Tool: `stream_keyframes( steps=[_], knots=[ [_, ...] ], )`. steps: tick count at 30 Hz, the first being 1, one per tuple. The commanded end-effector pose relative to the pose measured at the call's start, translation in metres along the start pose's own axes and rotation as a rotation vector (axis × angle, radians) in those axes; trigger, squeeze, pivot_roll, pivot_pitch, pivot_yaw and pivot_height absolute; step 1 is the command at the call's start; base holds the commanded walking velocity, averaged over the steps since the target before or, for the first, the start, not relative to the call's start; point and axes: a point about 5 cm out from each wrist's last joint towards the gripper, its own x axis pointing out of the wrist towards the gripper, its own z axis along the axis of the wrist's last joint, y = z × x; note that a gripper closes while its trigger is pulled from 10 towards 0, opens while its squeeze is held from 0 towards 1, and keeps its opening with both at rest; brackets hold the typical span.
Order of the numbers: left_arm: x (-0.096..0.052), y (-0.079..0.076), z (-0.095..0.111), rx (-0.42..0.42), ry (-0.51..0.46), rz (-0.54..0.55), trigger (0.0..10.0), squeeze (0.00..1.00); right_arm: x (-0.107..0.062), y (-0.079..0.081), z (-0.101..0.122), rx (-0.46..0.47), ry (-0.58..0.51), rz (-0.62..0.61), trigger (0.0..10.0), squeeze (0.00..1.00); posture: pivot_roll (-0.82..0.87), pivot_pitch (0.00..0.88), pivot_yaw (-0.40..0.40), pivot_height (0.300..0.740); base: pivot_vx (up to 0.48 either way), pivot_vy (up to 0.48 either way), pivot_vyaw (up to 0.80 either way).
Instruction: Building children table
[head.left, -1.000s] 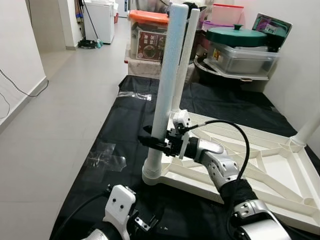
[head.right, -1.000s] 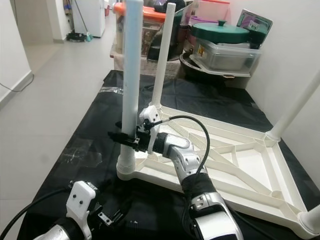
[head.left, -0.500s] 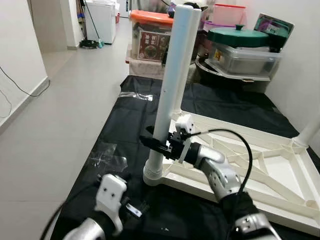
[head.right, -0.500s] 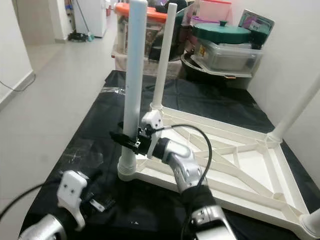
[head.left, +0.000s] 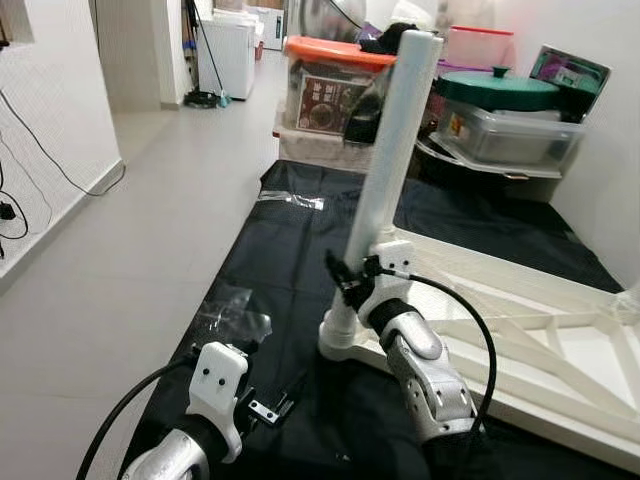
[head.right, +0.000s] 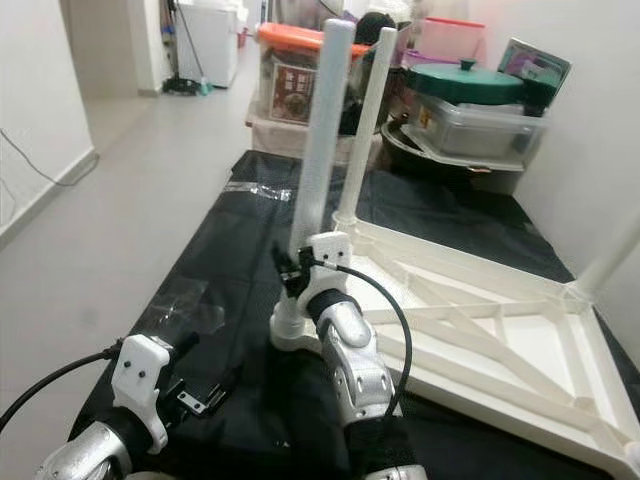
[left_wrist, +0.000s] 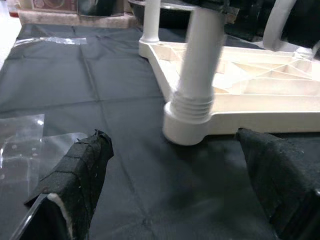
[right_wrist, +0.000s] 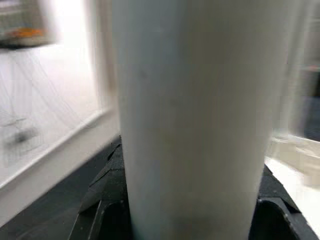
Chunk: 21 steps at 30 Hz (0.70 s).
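The white children's table (head.left: 560, 352) lies upside down on a black sheet (head.left: 290, 240). At its near left corner a white leg (head.left: 396, 150) stands in the round socket (head.left: 339, 338). My right gripper (head.left: 347, 272) is shut on this leg a little above the socket. In the right wrist view the leg (right_wrist: 190, 115) sits between the black fingers (right_wrist: 107, 192). My left gripper (left_wrist: 172, 200) hovers low over the sheet, open, in front of the socket (left_wrist: 186, 125) and apart from it. A second leg (head.right: 372, 110) stands at the far corner.
Storage boxes, one with an orange lid (head.left: 335, 50), and a green-lidded pot (head.left: 500, 88) are stacked behind the sheet. Crumpled clear plastic (head.left: 235, 315) lies on the sheet's left part. Tiled floor (head.left: 150, 200) runs along the left up to a white wall (head.left: 40, 120).
The whole picture has shifted, so the camera has moved. My right gripper stays shut on the leg at the same height. My left gripper has stayed low near the socket.
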Motion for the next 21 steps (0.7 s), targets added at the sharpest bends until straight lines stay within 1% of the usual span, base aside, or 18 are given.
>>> stream_keyframes(
  steps=[1,2,3,4,5,6,7,8,11,16,17,19,20,21],
  knots=[
    [-0.001,-0.004,-0.005,-0.007,0.028,-0.021,10.0,0.0,-0.012,-0.031,-0.019,-0.017,0.094,-0.227,0.0,0.0,0.23,0.0,-0.125,0.74,0.0,0.0,0.0],
    [-0.001,-0.005,-0.006,-0.01,0.032,-0.025,10.0,0.0,-0.016,-0.029,-0.019,0.013,0.105,-0.317,0.0,0.0,0.23,0.0,-0.124,0.74,0.0,0.0,0.0],
    [-0.001,-0.005,-0.006,-0.01,0.032,-0.025,10.0,0.0,-0.016,-0.029,-0.019,0.013,0.105,-0.317,0.0,0.0,0.23,0.0,-0.124,0.74,0.0,0.0,0.0],
    [-0.001,-0.006,-0.007,-0.014,0.034,-0.028,10.0,0.0,-0.019,-0.027,-0.019,0.035,0.119,-0.377,0.0,0.0,0.23,0.0,-0.127,0.74,0.0,0.0,0.0],
    [-0.001,-0.006,-0.007,-0.014,0.034,-0.028,10.0,0.0,-0.019,-0.027,-0.019,0.035,0.119,-0.377,0.0,0.0,0.23,0.0,-0.127,0.74,0.0,0.0,0.0],
    [-0.001,-0.007,-0.007,-0.012,0.035,-0.032,10.0,0.0,-0.021,-0.024,-0.022,0.072,0.151,-0.437,0.0,0.0,0.23,0.0,-0.129,0.74,0.0,0.0,0.0],
    [-0.001,-0.007,-0.007,-0.012,0.035,-0.032,10.0,0.0,-0.021,-0.024,-0.022,0.072,0.151,-0.437,0.0,0.0,0.23,0.0,-0.129,0.74,0.0,0.0,0.0],
    [0.0,-0.008,-0.007,-0.008,0.037,-0.041,10.0,0.0,-0.021,-0.02,-0.022,0.094,0.169,-0.477,0.0,0.0,0.24,0.0,-0.129,0.74,0.0,0.0,0.0],
    [0.0,-0.011,-0.006,-0.005,0.039,-0.059,10.0,0.0,-0.02,-0.013,-0.021,0.142,0.193,-0.526,0.0,0.0,0.24,0.0,-0.125,0.74,0.0,0.0,0.0],
    [0.0,-0.013,-0.007,-0.006,0.043,-0.074,10.0,0.0,-0.02,-0.012,-0.021,0.146,0.192,-0.533,0.0,0.0,0.24,0.0,-0.125,0.74,0.0,0.0,0.0],
    [-0.001,-0.015,-0.008,-0.011,0.052,-0.088,10.0,0.0,-0.02,-0.011,-0.02,0.145,0.196,-0.533,2.9,0.0,0.23,0.0,-0.12,0.74,0.0,0.0,0.0],
    [-0.001,-0.015,-0.008,-0.011,0.052,-0.088,10.0,0.0,-0.02,-0.011,-0.02,0.145,0.196,-0.533,2.9,0.0,0.23,0.0,-0.12,0.74,0.0,0.0,0.0],
    [-0.001,-0.016,-0.01,-0.015,0.061,-0.101,10.0,0.0,-0.02,-0.01,-0.021,0.142,0.197,-0.513,10.0,0.0,0.23,0.0,-0.118,0.74,0.0,0.0,0.0],
    [-0.001,-0.017,-0.012,-0.019,0.069,-0.112,10.0,0.0,-0.02,-0.009,-0.021,0.116,0.2,-0.477,10.0,0.0,0.23,0.0,-0.114,0.74,0.0,0.0,0.0]
  ],
)
